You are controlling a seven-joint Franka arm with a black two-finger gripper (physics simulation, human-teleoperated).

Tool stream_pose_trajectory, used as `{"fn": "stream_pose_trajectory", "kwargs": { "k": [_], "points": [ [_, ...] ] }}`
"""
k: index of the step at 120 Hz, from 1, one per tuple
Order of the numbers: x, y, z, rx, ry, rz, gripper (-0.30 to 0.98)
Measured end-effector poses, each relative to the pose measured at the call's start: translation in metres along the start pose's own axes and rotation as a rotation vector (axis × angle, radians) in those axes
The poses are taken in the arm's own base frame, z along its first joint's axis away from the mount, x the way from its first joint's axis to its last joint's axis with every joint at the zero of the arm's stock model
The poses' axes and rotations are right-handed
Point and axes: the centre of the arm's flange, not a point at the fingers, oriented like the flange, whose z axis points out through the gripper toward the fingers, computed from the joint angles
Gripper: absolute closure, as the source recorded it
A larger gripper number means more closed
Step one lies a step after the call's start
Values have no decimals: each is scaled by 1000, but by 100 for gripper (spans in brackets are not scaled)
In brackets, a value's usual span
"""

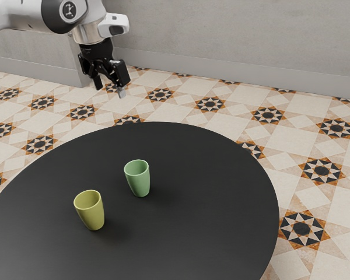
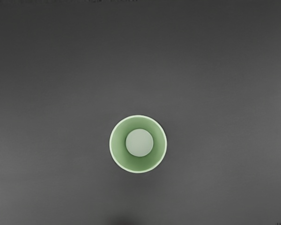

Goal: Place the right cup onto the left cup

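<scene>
You have the stacking all ahead of you: the green cup [image 1: 140,182] and the yellow cup [image 1: 93,216] stand upright and apart on the dark tabletop [image 1: 221,192]. In the exterior view, green is near the middle of the frame, yellow lower and toward the exterior view's left. Your fingers [image 1: 122,91] are spread with no cup between them, in the upper left of the frame, well above the tabletop. Your wrist view looks down into the green cup's open mouth, so I judge you are at the approach, and that green is probably the right cup, though the wording leaves some doubt. If so, you have left to lower, grip it, lift it clear, carry it over the yellow cup, set it on and let go.
</scene>
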Motion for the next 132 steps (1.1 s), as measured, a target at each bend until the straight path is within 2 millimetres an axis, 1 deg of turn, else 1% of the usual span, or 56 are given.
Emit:
{"fn": "stream_pose_trajectory", "kwargs": {
  "k": [18,34,41,47,54,63,68,72,76,88,97,107,113,120,132],
  "points": [
    [-3,0,5,-6,-8,15,2],
    [-23,5,30,-27,-60,41,3],
    [-23,3,42,-16,-70,45,3],
    [-15,0,59,3,-80,40,3],
    [2,-3,75,29,-82,33,3],
    [25,4,92,58,-80,45,3],
    [32,4,103,56,-80,40,3],
    [37,0,116,51,-85,29,3],
    [43,0,130,46,-88,26,3],
    [67,15,158,44,-78,45,3],
    [91,23,175,55,-85,50,3],
    [101,22,200,49,-118,38,3],
    [100,19,214,30,-138,22,4],
    [91,16,225,6,-161,1,4],
    [50,10,236,-55,-191,-46,4]
  ]
}}
